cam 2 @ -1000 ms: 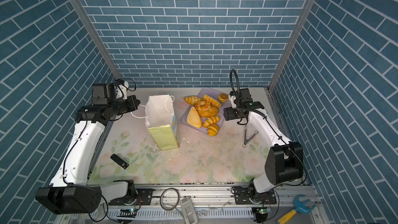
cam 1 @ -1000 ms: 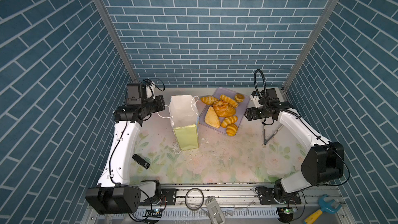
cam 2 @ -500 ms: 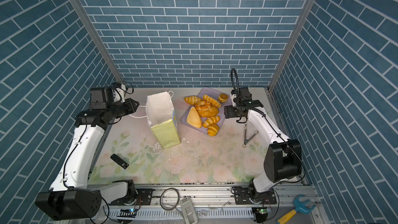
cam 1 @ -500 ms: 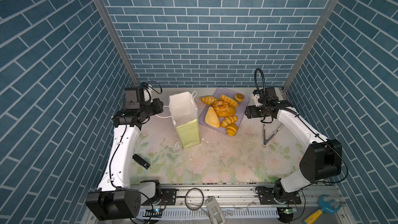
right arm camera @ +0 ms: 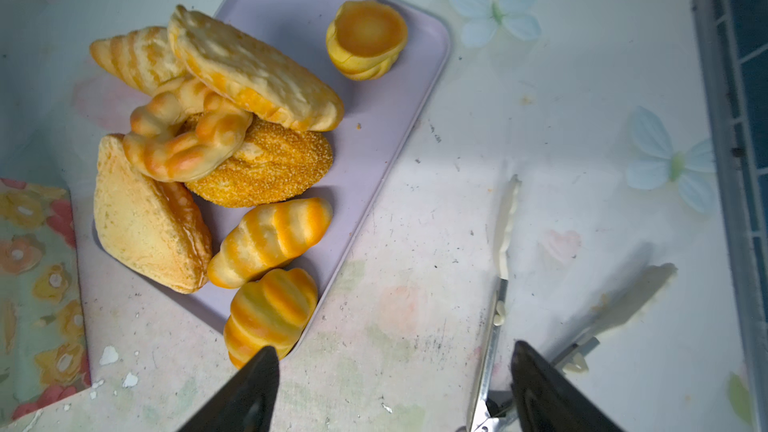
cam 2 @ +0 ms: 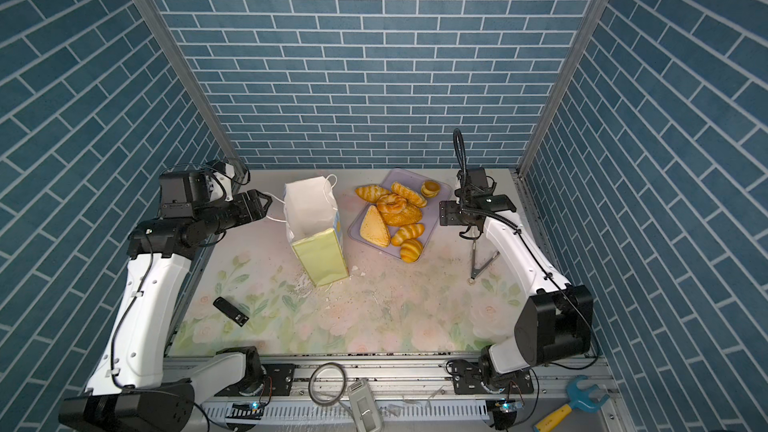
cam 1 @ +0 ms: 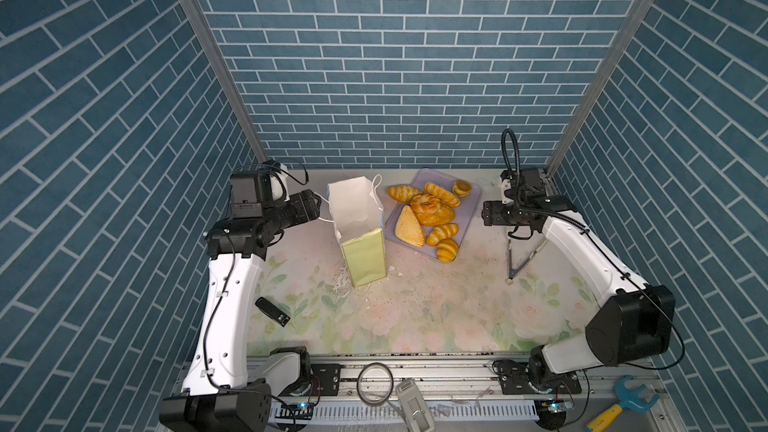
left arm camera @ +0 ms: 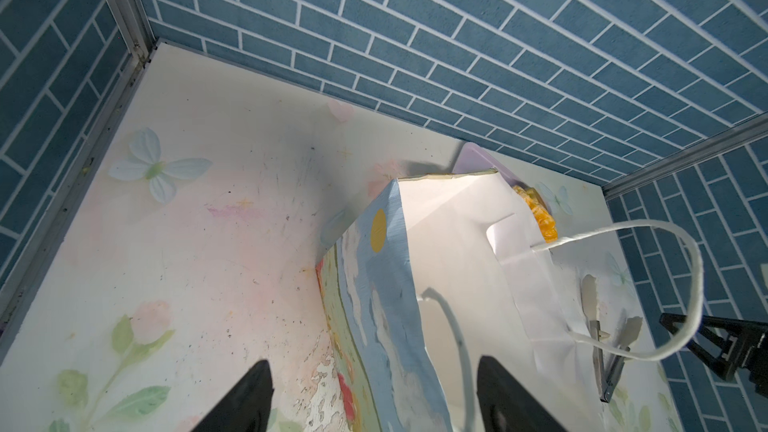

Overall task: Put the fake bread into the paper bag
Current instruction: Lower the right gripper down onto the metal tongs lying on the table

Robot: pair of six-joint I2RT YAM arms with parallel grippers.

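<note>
Hovering jaws apart off the tray's (cam 1: pixel 470 200) right edge, the right gripper (cam 1: pixel 485 214) is nearer the bread (cam 1: pixel 432 214) — heaped on the tray by the table's (cam 1: pixel 415 317) far edge, between it and the bag (cam 1: pixel 362 257) — while the left gripper (cam 1: pixel 314 206), also spread, hangs beyond the bag.

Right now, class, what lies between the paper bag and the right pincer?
In both top views, the lavender tray heaped with toy bread fills the stretch between the paper bag and the right pincer, which is open and empty.
</note>
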